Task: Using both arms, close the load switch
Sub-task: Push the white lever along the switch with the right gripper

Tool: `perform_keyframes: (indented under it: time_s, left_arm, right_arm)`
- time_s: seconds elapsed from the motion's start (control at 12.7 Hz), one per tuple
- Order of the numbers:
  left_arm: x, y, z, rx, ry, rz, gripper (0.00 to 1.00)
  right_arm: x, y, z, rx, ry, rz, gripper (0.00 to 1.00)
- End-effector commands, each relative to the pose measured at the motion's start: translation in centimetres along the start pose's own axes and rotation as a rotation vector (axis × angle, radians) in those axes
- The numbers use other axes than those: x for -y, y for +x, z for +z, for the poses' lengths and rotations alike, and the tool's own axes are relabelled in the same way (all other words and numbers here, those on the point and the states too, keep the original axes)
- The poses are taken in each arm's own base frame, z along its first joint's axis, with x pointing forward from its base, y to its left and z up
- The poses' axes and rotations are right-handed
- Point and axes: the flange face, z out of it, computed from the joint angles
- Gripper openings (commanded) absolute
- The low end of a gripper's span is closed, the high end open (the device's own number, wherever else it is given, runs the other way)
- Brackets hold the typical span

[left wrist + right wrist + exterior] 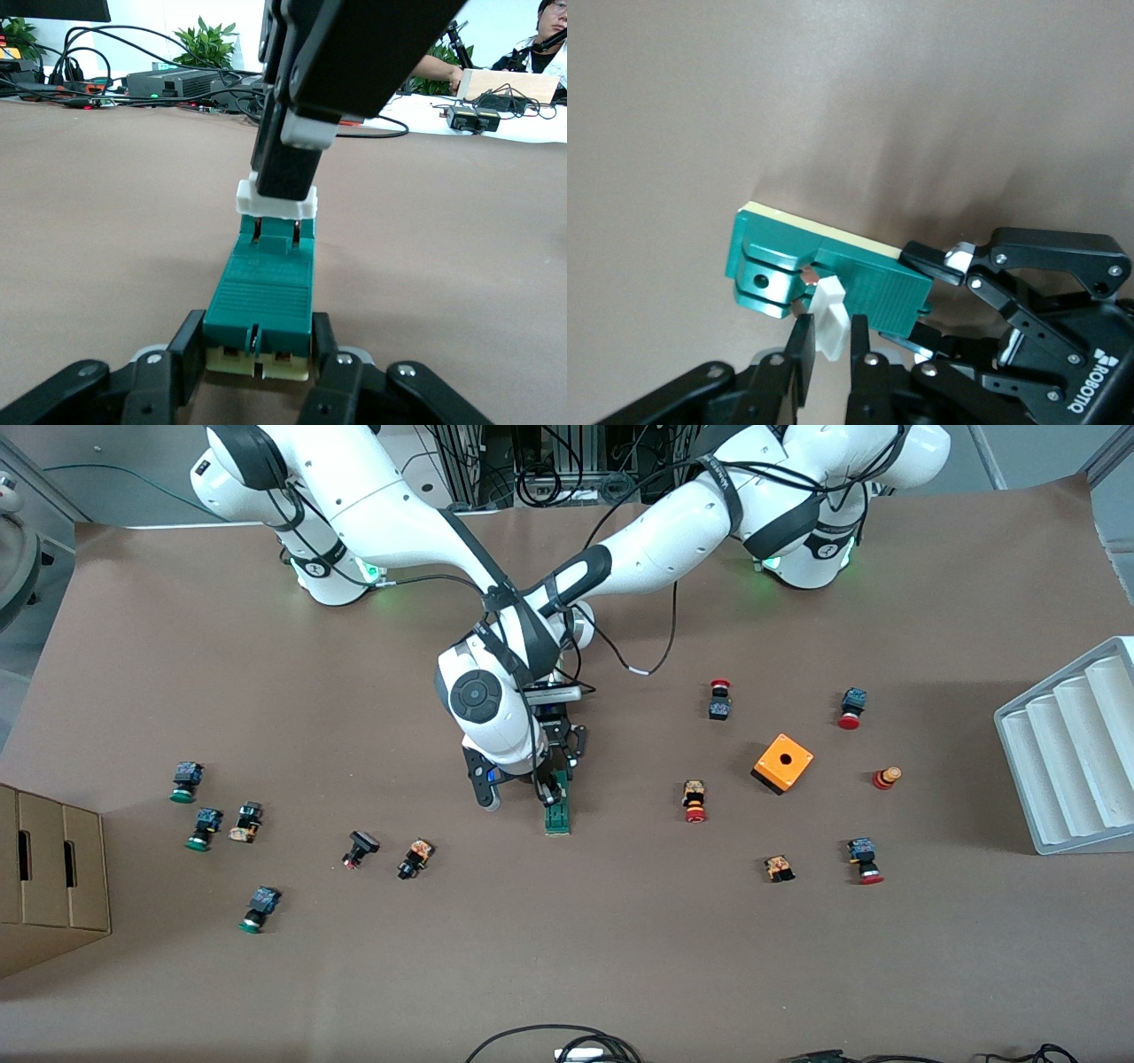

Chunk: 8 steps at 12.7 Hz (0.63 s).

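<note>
Load switch [557, 817] lies mid-bench, my left tool [257, 354] pinching its body while my right tool [829, 354] pinches its white tab [829, 312]; next, I judge, I swing the tab down shut.

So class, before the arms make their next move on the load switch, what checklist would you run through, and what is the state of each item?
1. Left gripper clamps the sides of the load switch at its cream-based end: ok.
2. Right gripper is shut on the white tab: ok.
3. Switch lies flat on the table: ok.
4. Tab pressed down flush with the green body: not ok, it stands above the body.
5. Room around the switch: ok, the nearest push button lies well apart.
</note>
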Motion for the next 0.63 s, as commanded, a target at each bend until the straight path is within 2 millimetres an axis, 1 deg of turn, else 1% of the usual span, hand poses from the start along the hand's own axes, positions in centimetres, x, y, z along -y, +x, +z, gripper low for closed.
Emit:
perform_keyframes:
  time_s: [0.0,0.08,0.16,0.32,0.55]
  left_arm:
    - [-0.2,-0.6,0.1,0.003,0.006,-0.002,0.55]
    - [-0.2,-0.6,0.1,0.003,0.006,-0.002,0.55]
    - [-0.2,-0.5,0.1,0.003,0.008,-0.001,0.55]
    - [-0.2,-0.5,0.2,0.003,0.01,-0.003,0.55]
    - [-0.2,-0.5,0.2,0.002,0.006,-0.001,0.55]
  right_arm:
    - [2.3,0.6,0.5,0.014,0.029,0.011,0.22]
    - [2.1,0.3,0.9,0.016,0.024,0.01,0.22]
    - [2.5,0.5,0.8,0.021,0.03,0.018,0.22]
    - [2.6,0.2,1.3,0.024,0.026,0.02,0.22]
    - [3.3,-0.1,0.8,0.034,0.025,0.024,0.22]
